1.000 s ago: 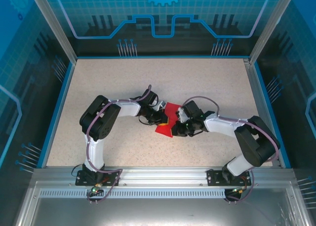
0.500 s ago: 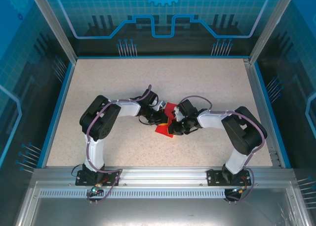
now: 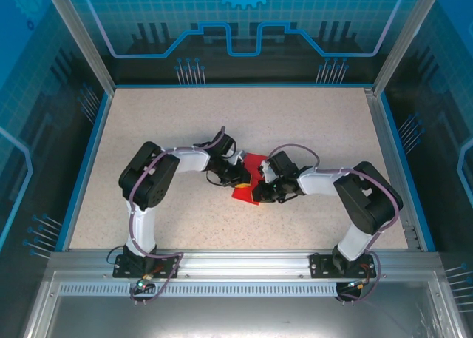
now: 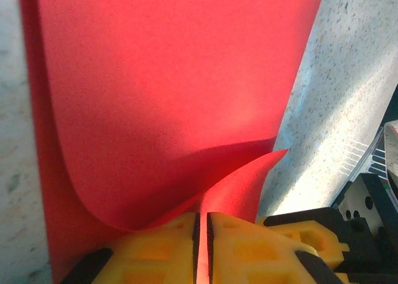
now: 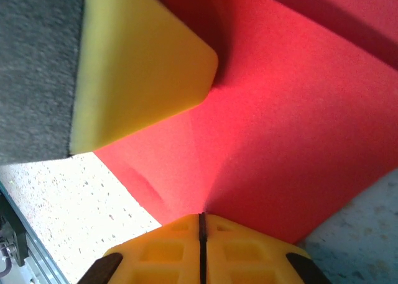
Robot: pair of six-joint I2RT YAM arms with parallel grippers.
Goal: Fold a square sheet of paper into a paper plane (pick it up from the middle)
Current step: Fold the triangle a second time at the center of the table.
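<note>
You are seeing the left gripper (image 4: 202, 225) opening its yellow fingers at a near edge of the thin bright red square sheet of paper (image 4: 168, 79). The right gripper (image 5: 202, 227) is clamping the sheet from the other side. Beyond the fingers the sheet is bowing between both grippers, sitting mid-way across the beige speckled tabletop (image 3: 162, 123).

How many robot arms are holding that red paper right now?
1. The left arm reaches in from the left, its left fingers opening to let go of the red paper. The right arm reaches in from the right, its right fingers shut on it.
</note>
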